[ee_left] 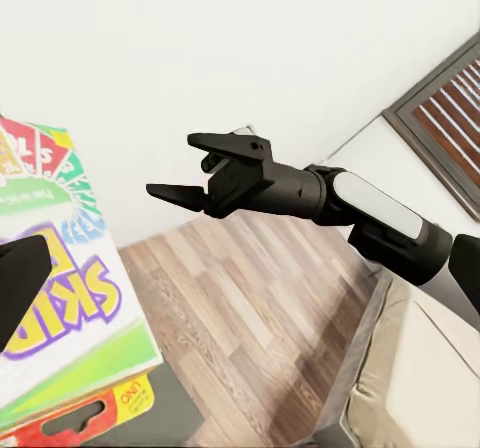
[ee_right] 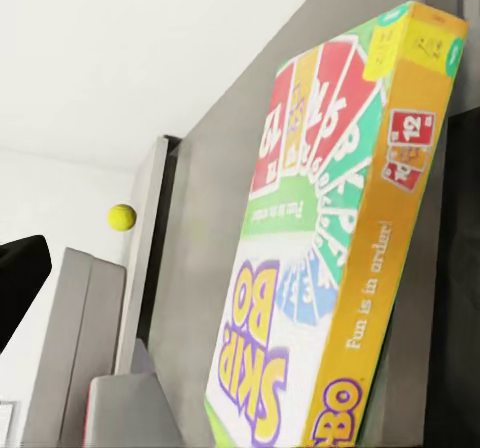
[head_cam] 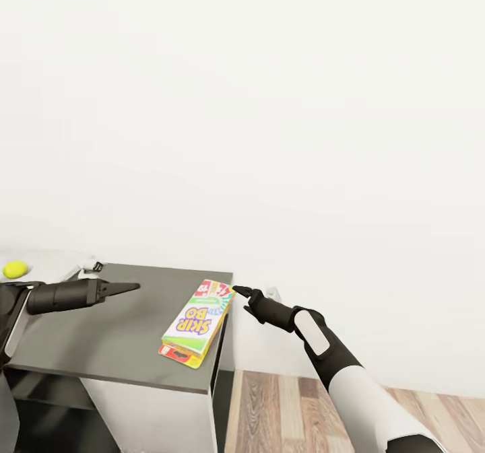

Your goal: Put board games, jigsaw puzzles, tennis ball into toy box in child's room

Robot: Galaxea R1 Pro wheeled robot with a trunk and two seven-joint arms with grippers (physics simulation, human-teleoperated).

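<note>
One board game (head_cam: 199,322), a colourful Skip-Bo box with a yellow edge, lies flat on the dark grey cabinet top (head_cam: 101,335) near its right edge. My right gripper (head_cam: 239,291) hovers just off the box's far right corner; in the left wrist view it (ee_left: 172,166) stands open and empty. My left gripper (head_cam: 128,287) hangs over the cabinet top, left of the box and apart from it, open with nothing in it. The box looms close in both wrist views (ee_left: 50,298) (ee_right: 320,258). The tennis ball (head_cam: 15,268) (ee_right: 122,217) rests on the white table (head_cam: 50,261) at far left.
The cabinet stands against a plain white wall, with wooden floor (head_cam: 289,406) to its right. A small grey and white object (head_cam: 91,264) sits at the table's edge by the cabinet. A beige mattress on a dark frame, the bed (ee_left: 430,378), appears beyond my right arm.
</note>
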